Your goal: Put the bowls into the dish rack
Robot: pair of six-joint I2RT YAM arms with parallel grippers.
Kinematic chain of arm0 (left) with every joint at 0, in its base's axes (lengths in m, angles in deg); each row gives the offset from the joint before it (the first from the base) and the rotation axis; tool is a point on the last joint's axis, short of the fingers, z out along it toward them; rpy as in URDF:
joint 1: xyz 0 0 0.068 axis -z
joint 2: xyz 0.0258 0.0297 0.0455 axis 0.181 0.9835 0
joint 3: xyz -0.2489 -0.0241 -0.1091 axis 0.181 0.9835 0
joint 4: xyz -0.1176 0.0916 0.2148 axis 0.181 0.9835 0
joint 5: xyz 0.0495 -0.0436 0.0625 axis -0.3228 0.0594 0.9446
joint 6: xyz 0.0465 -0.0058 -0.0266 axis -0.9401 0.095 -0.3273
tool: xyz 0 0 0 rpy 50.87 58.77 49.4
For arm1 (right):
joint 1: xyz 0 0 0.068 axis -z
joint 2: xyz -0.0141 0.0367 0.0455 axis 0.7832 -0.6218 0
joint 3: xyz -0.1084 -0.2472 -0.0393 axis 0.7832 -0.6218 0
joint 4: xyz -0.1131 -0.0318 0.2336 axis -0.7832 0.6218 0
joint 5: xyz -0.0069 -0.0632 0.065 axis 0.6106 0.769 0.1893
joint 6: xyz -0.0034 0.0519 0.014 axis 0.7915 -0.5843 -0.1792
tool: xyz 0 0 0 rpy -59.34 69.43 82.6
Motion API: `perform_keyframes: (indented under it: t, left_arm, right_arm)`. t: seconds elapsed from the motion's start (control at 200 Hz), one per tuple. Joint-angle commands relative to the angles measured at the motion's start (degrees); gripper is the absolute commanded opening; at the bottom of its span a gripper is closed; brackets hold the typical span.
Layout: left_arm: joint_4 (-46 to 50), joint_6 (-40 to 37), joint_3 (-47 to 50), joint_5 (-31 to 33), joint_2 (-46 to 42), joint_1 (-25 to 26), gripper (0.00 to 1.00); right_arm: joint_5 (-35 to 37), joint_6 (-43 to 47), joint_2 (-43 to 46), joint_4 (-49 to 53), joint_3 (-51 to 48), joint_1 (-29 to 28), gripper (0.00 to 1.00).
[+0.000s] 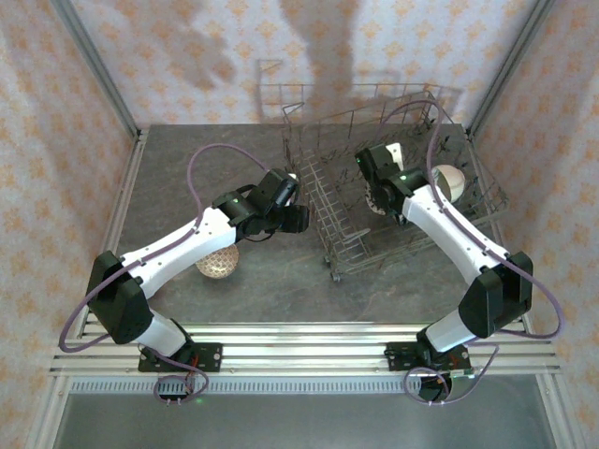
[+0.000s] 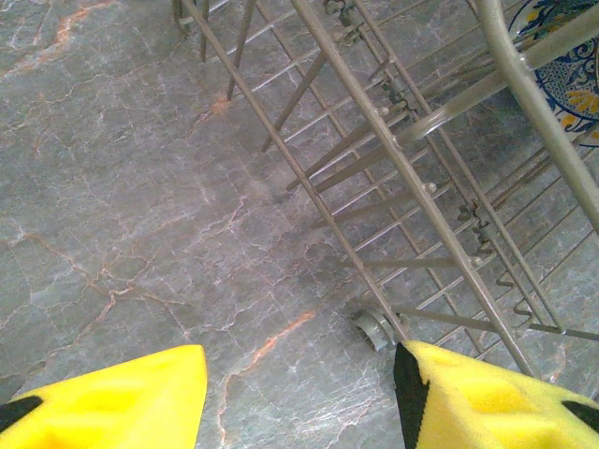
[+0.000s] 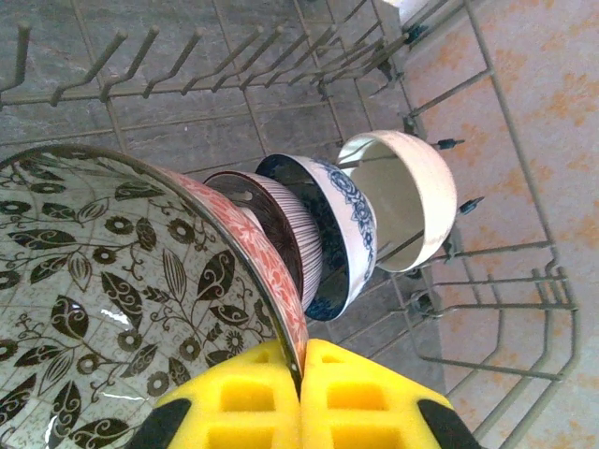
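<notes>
The grey wire dish rack [image 1: 412,131] stands at the back right of the table. Inside it my right gripper [image 3: 301,374] is shut on the rim of a bowl with a pink-patterned outside and dark leaves inside [image 3: 103,290]. This bowl stands on edge in a row with a dark striped bowl [image 3: 285,229], a blue-and-white bowl [image 3: 344,224] and a cream bowl [image 3: 407,192]. My left gripper [image 2: 299,407] hangs open and empty above the table beside the rack's left corner foot [image 2: 374,329]. A pale patterned bowl [image 1: 217,264] sits on the table, partly under the left arm.
The rack's wire wall and tines [image 2: 412,178] run diagonally just right of the left gripper, with a blue-and-yellow patterned bowl [image 2: 573,79] behind them. Patterned walls enclose the table on three sides. Bare stone tabletop [image 1: 178,168] lies to the left of the rack.
</notes>
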Motion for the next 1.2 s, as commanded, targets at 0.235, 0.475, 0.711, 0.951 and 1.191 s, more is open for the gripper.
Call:
perform_keyframes:
  t: [0.235, 0.475, 0.711, 0.951, 1.191]
  left_arm:
    - [0.06, 0.47, -0.89, 0.79, -1.29, 0.24, 0.57]
    - [-0.07, 0.47, -0.45, 0.89, -1.55, 0.27, 0.57]
    - [-0.26, 0.63, 0.68, 1.32, -2.47, 0.25, 0.57]
    - [-0.33, 0.84, 1.04, 1.31, -2.69, 0.24, 0.57]
    - [-0.58, 1.06, 1.65, 1.23, -3.18, 0.24, 0.57]
  right_arm:
    - [16.49, 1.49, 1.05, -4.28, -1.75, -4.73, 0.00]
    - [18.62, 1.78, -0.19, -4.90, -2.58, -6.54, 0.00]
    - [21.69, 0.51, -1.96, -5.63, -4.83, -7.48, 0.00]
    - [25.09, -0.84, -3.57, -6.35, -6.10, -9.64, 0.00]
    - [29.18, -5.23, -7.05, -2.76, -4.68, -11.95, 0.00]
